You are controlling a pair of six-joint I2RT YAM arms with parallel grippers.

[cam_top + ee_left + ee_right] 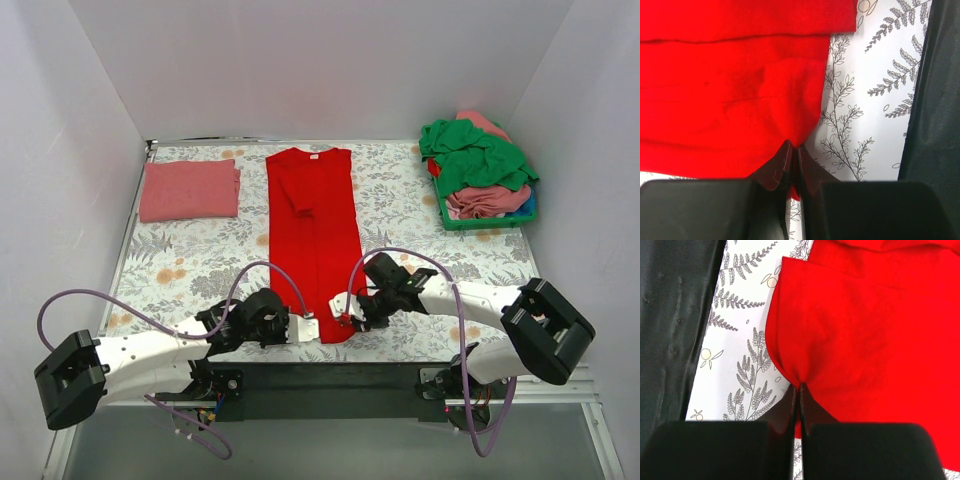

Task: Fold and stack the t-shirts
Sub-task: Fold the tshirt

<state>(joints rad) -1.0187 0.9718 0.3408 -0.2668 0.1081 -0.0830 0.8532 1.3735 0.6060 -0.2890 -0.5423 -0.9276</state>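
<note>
A bright red t-shirt (312, 235) lies lengthwise in the middle of the floral tablecloth (200, 265), sides folded in to a narrow strip, collar at the far end. My left gripper (308, 328) is shut on the near-left corner of its hem (765, 100). My right gripper (345, 318) is shut on the near-right corner of the hem (865, 340). A folded salmon-pink t-shirt (189, 189) lies at the far left. A green t-shirt (478, 155) and pink ones (487, 200) are heaped in a basket at the far right.
The green basket (487, 222) stands at the far right near the white wall. A black strip (330, 375) runs along the table's near edge by the arm bases. White walls enclose the table on three sides.
</note>
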